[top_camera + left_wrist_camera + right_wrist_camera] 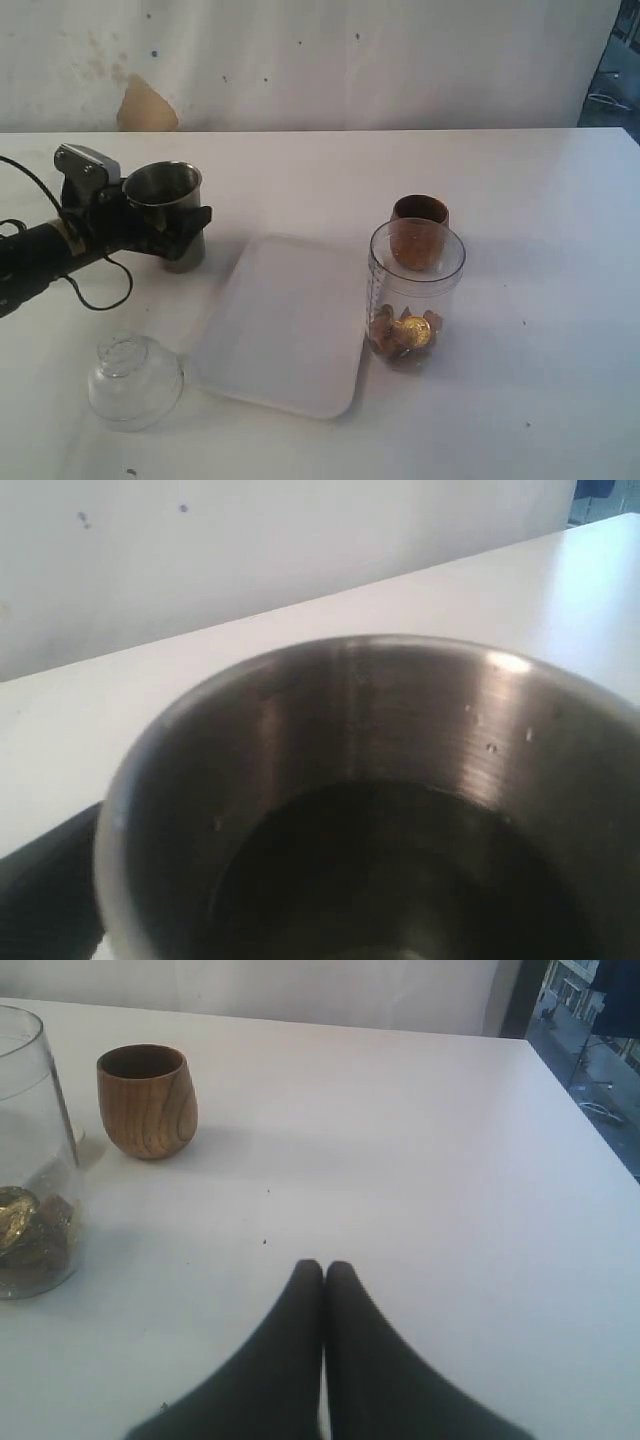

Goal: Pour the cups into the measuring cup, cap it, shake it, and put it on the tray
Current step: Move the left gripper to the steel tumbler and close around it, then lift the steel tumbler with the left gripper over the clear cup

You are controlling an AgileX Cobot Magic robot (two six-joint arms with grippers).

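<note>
Landmark: white tray (280, 330), nothing on it.
- Steel tumbler (165, 185): upright on table, off tray's far-left corner.
- Left gripper (170, 228): jaws spread wide either side of tumbler; contact unclear.
- Measuring cup (415, 285): upright, uncapped, just beside tray's right edge; gold and brown pieces (405, 333) at bottom.
- Wooden cup (420, 212): upright, beyond tray's far-right corner.
- Clear domed lid (135, 380): off tray's near-left corner.
- Right gripper (323, 1280): clenched, empty, above bare table.

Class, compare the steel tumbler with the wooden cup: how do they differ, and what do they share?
The steel tumbler is shiny grey metal; the wooden cup is brown and grained. The tumbler is taller and tapered; the wooden cup is smaller and rounded. The left gripper has its jaws either side of the tumbler; the wooden cup stands free. Both are upright, open-topped, on the table.
</note>
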